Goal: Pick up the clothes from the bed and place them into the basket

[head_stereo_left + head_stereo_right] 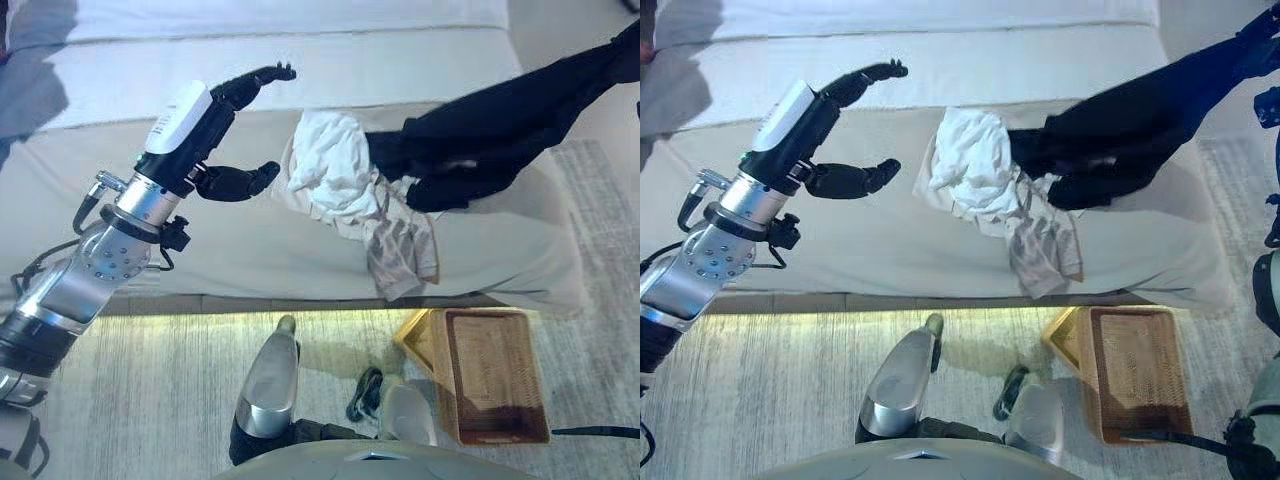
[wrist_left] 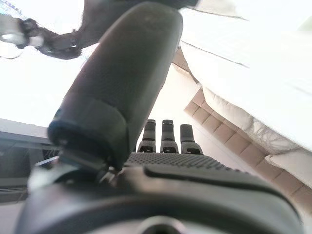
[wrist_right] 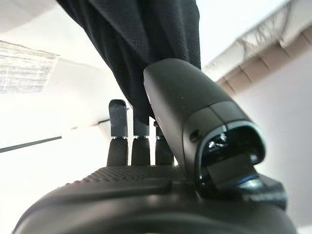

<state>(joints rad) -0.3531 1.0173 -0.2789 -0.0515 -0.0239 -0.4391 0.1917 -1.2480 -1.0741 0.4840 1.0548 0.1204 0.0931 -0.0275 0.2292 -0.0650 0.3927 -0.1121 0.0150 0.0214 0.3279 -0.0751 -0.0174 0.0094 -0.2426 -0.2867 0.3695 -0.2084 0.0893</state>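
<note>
Clothes: a dark garment (image 1: 500, 135) is stretched diagonally from the bed (image 1: 250, 240) up toward the upper right corner of the head views, its lower end bunched on the mattress and touching the rest of the pile. The right hand (image 3: 161, 146) holds its upper end; the wrist view shows dark mesh fabric pinched between the thumb and the fingers (image 3: 118, 127).

A crumpled white garment (image 1: 335, 165) lies on the bed just left of the dark one, touching it. A grey-beige garment (image 1: 400, 250) lies beneath both and droops over the near edge of the mattress.

Wicker basket (image 1: 495, 375) stands on the pale carpet (image 1: 150, 400) below the bed's near edge, under the draped grey-beige piece. Its inside shows only bare weave, no clothing.

Left hand (image 1: 215, 130) hovers above the bed to the left of the pile, apart from it; fingers extended, thumb spread away from them, nothing held.
</note>
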